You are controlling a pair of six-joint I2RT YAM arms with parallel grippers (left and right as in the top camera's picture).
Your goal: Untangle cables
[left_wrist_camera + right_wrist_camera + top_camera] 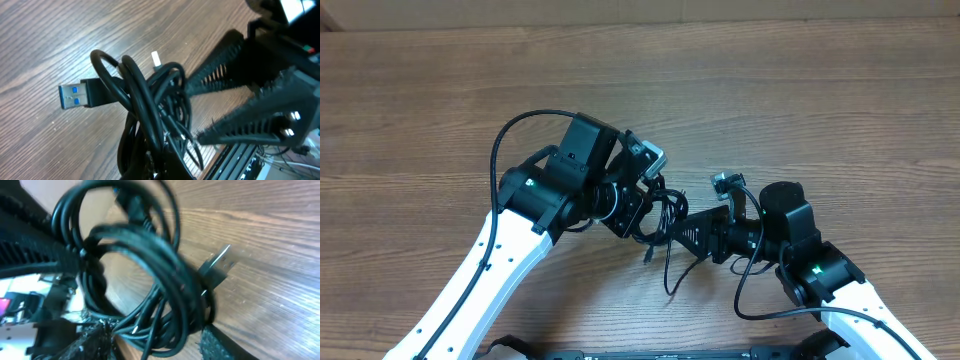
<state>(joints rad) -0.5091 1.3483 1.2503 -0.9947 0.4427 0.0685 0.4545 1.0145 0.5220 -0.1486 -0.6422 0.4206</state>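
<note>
The cables (663,212) are a tangled bundle of thin black cords held up between my two grippers near the table's middle. My left gripper (642,208) is shut on the bundle's left side; in the left wrist view the cords (150,110) rise from its jaws (165,167). A blue-tongued USB plug (75,96) sticks out to the left there. My right gripper (682,232) is open, its fingers (155,345) on either side of the bundle (150,270). A silver plug (217,265) pokes out to the right. One loose cord end (670,272) hangs toward the table.
The wooden table (820,100) lies all around. Thicker black robot cables (745,290) loop by the left arm (505,140) and the right arm. The table's front edge and a black rail (650,354) are close behind the arms.
</note>
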